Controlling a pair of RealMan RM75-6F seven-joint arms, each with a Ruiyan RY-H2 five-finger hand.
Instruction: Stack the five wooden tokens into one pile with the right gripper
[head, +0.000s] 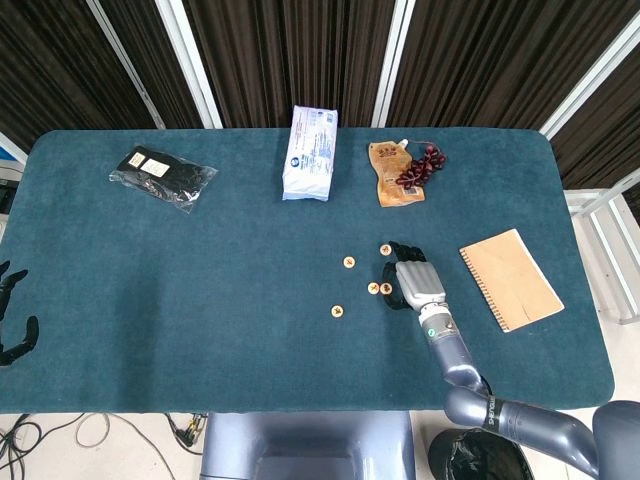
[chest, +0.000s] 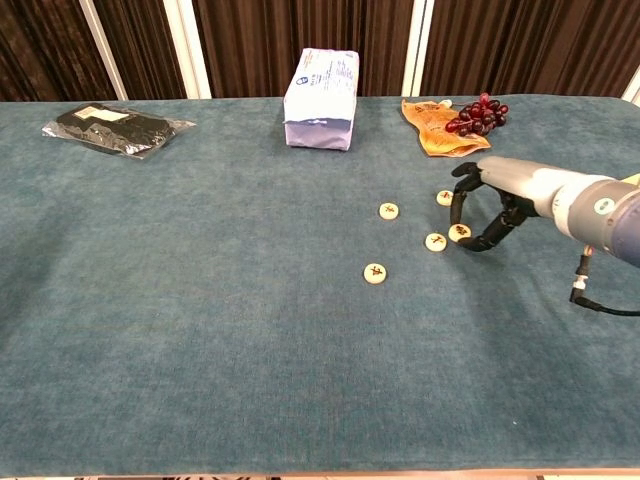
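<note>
Teal felt counter (chest: 200, 330), wide and flat. Right robot hand (chest: 487, 205) low on it, fingers curled around one wooden token (chest: 459, 232), pinching it just beside another token (chest: 435, 242). Three more tokens (chest: 375, 273) lying apart nearby.

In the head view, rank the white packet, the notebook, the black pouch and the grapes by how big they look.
1. notebook
2. white packet, close to the notebook, so that order is unsure
3. black pouch
4. grapes
</note>
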